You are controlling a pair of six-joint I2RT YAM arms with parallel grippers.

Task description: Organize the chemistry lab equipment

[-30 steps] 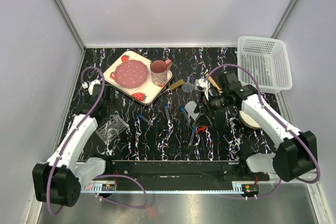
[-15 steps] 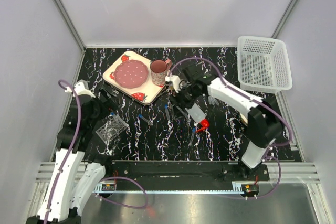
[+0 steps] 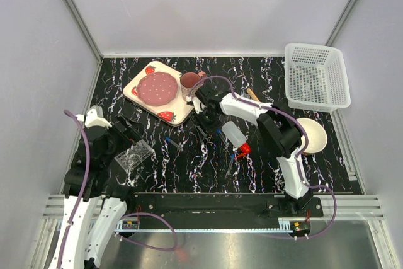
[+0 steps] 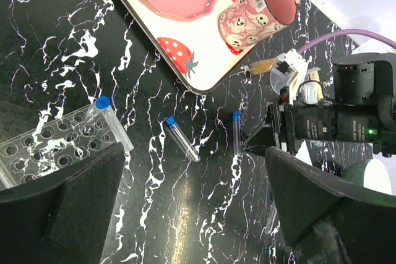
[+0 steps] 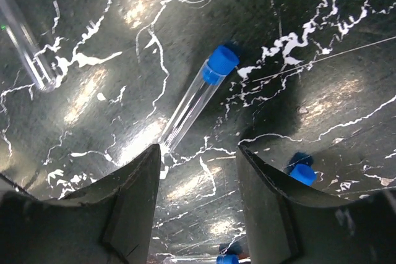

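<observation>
My right gripper (image 3: 203,120) is open and empty, low over the black table in front of the mug. In the right wrist view a blue-capped tube (image 5: 197,100) lies flat, its clear end by the left fingertip of the open gripper (image 5: 198,153). Another blue cap (image 5: 301,172) lies beside the right finger. My left gripper (image 3: 128,129) is open and empty, next to the clear tube rack (image 3: 134,154). The left wrist view (image 4: 195,159) shows the rack (image 4: 49,149) holding one tube (image 4: 106,115), with two loose tubes (image 4: 181,139) (image 4: 236,131). The squeeze bottle (image 3: 233,134) lies on its side.
The strawberry tray (image 3: 174,116) with the pink plate and mug (image 3: 190,86) stands at the back left. A cream bowl (image 3: 313,135) sits at the right and a white basket (image 3: 317,83) at the back right. A clear funnel (image 4: 279,78) lies behind my right gripper.
My right arm has come down and a little left to the tubes in front of the mug, uncovering the bowl. My left arm has risen.
</observation>
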